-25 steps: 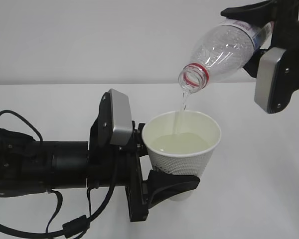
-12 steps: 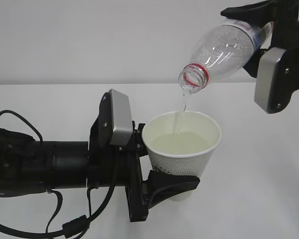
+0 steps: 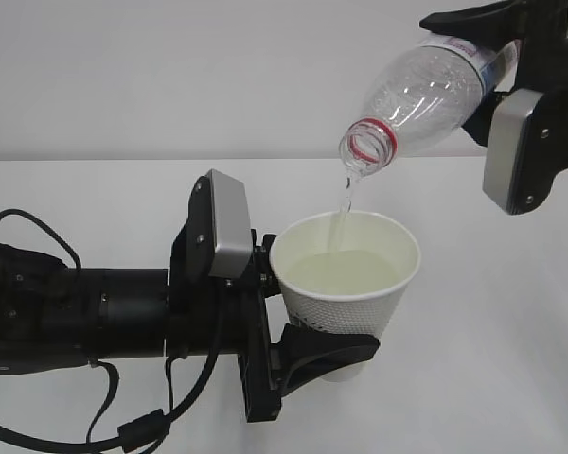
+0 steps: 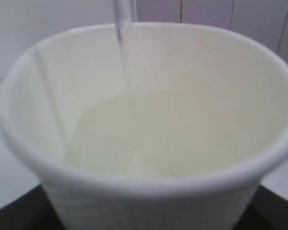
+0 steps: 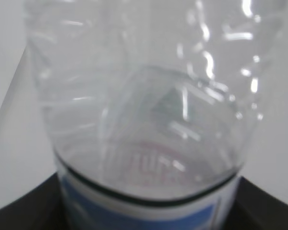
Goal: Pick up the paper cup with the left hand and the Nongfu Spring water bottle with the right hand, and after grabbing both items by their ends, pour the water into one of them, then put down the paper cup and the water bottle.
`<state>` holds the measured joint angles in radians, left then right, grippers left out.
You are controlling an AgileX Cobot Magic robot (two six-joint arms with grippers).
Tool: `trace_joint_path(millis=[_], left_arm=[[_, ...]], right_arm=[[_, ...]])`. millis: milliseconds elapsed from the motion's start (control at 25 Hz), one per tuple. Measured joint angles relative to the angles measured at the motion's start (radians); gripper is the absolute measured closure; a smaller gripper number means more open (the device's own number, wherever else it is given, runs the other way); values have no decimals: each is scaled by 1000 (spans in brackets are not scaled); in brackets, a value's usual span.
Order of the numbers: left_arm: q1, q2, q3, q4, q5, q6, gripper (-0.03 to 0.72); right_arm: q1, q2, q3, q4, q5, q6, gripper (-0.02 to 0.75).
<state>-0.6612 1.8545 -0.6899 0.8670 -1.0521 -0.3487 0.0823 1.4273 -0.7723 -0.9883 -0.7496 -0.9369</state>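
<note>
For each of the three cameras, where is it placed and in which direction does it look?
Exterior view: a little above cup height in front of the white table, facing the wall; shows the left hand gripping the small white paper cup and the right hand tilting the clear ribbed plastic bottle.
Left wrist view: just behind the cup, looking down into it; dark finger edges at the bottom corners.
Right wrist view: at the bottle's base, looking along it; dark finger edges below.
Shared: exterior and left wrist views both show the thin stream of water.
</note>
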Motion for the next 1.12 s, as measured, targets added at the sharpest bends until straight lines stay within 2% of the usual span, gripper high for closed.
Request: trace_joint_path(millis=[680,1120], left_arm=[[0,0,0,0,0,0,156],[0,0,0,0,0,2,156]], right_arm=[[0,0,0,6,-32,170,259],[0,0,0,8,-39,397,259]])
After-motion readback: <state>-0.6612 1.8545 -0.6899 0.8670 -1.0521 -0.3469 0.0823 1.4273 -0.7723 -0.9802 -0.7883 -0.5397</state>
